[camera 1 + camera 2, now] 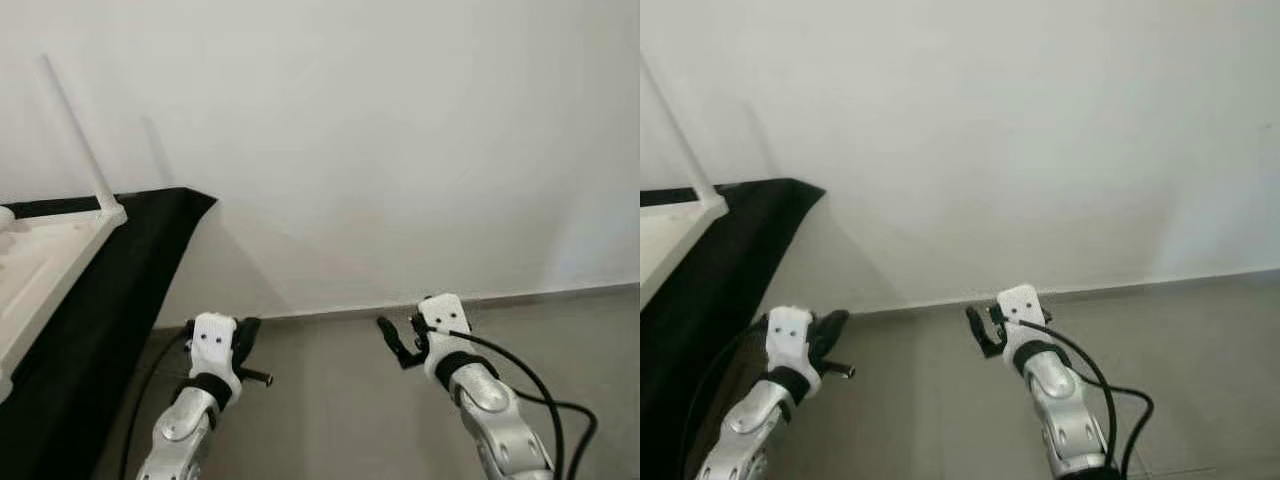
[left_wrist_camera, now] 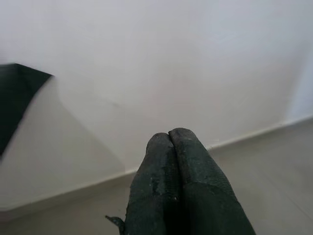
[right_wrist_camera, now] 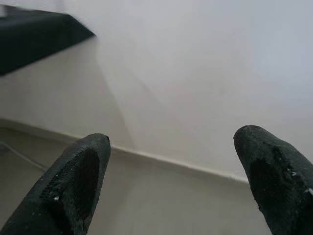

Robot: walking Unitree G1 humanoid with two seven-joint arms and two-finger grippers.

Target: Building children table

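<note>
A white children's table top [image 1: 45,262] lies on a surface draped in black cloth [image 1: 125,285] at my far left. One thin white leg [image 1: 80,140] stands up from its corner. Both grippers are held low over the floor, right of the cloth and apart from the table. The left gripper [image 1: 246,345] is shut, its two black fingers [image 2: 190,166] pressed together with nothing between them. The right gripper [image 3: 171,147] is open and holds nothing; it points at the foot of the wall.
A plain white wall [image 1: 400,150] stands straight ahead and meets the grey floor [image 1: 330,400] at a pale baseboard [image 1: 540,293]. A black cable [image 1: 545,395] loops off my right forearm. The cloth's corner [image 1: 805,190] juts toward the wall.
</note>
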